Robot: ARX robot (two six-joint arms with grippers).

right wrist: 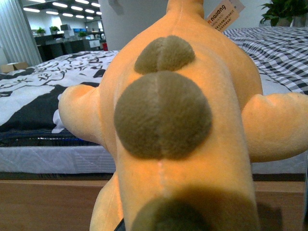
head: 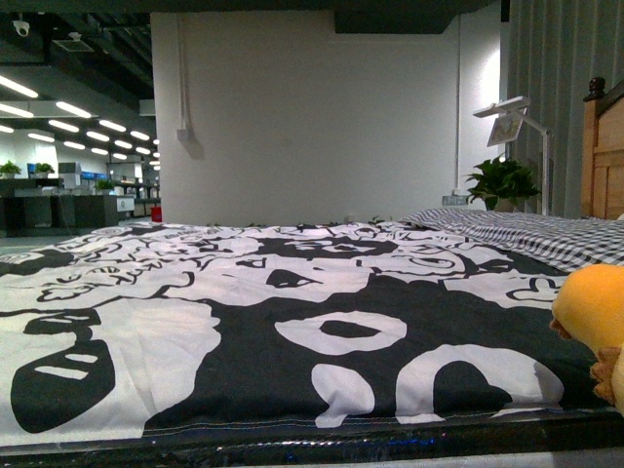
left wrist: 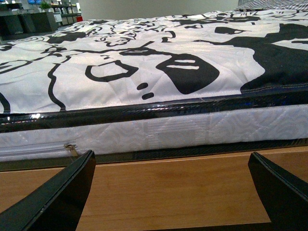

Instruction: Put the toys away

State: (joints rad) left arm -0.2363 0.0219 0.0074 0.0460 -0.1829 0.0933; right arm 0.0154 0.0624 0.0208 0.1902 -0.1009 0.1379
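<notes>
Black-and-white bedding (head: pixel 244 322) is seen behind an orange plush toy (right wrist: pixel 183 120); left gripper (left wrist: pixel 171 156) jaws are spread; right gripper's cannot be told.

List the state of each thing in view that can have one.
Bed cover, spread flat over the mattress.
Plush toy, at the cover's right front edge, paper tag attached; grip unseen.
Left gripper, open, empty, low beside the mattress.
Right gripper, not in view.
</notes>
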